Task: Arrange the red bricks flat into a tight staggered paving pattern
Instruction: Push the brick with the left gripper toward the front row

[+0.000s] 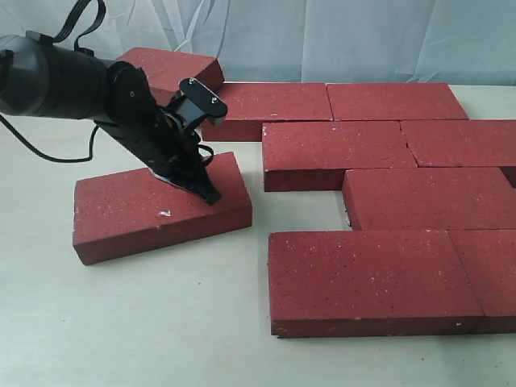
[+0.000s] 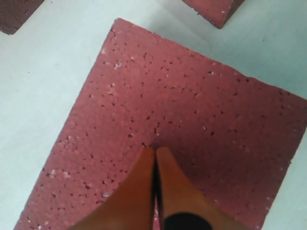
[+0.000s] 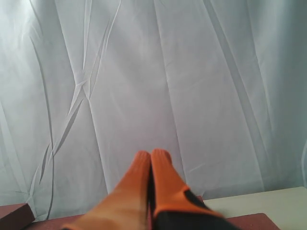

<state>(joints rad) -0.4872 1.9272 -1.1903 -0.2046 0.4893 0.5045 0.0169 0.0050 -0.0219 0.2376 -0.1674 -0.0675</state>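
Note:
Several red bricks lie flat on the pale table. One loose red brick [image 1: 157,208] [image 2: 182,129] lies skewed at the left, apart from the rest. My left gripper [image 1: 211,196] [image 2: 156,149] is shut, its tips pressed down on this brick's top near its right end. To the right, more bricks form staggered rows: a back row [image 1: 330,105], a middle row [image 1: 339,153], another [image 1: 427,197] and a front row [image 1: 371,278]. One brick [image 1: 173,68] sits behind the left arm. My right gripper [image 3: 152,154] is shut, held up facing a white curtain; it is out of the exterior view.
A white curtain [image 1: 339,36] hangs behind the table. Bare tabletop [image 1: 145,322] spreads in front of the loose brick and between it and the rows. A black cable [image 1: 48,149] trails from the left arm. Brick edges [image 3: 14,213] show low in the right wrist view.

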